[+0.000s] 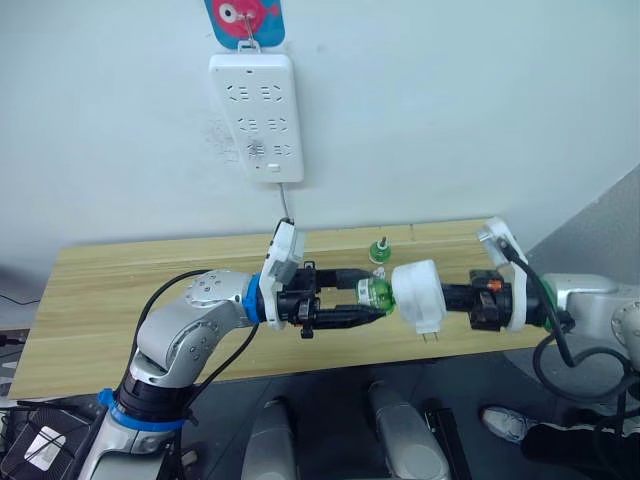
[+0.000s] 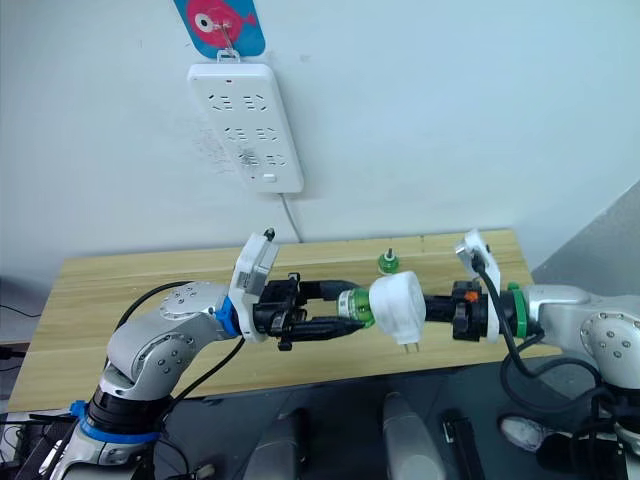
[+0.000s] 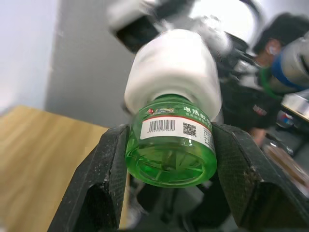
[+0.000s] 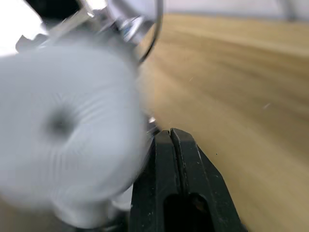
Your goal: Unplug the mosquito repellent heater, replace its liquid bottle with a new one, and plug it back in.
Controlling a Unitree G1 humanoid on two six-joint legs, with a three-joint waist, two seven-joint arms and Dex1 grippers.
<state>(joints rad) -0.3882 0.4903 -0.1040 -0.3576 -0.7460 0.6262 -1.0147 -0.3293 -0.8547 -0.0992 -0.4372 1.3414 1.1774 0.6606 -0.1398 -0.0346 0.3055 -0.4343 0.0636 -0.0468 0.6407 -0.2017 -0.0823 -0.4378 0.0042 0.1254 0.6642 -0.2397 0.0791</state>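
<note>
The white mosquito repellent heater hangs in the air over the table's front edge, its two prongs pointing down. My right gripper is shut on nothing beside its right side. A green liquid bottle with a barcode label sticks out of the heater's left end. My left gripper is shut on that bottle, one black finger on each side. In the left wrist view the bottle sits between the fingers, its neck inside the heater. The right wrist view has the heater blurred beside a black finger.
A second small green bottle with a dark wick stands upright on the wooden table, just behind the grippers. A white power strip hangs on the wall above, its cord running down behind the table.
</note>
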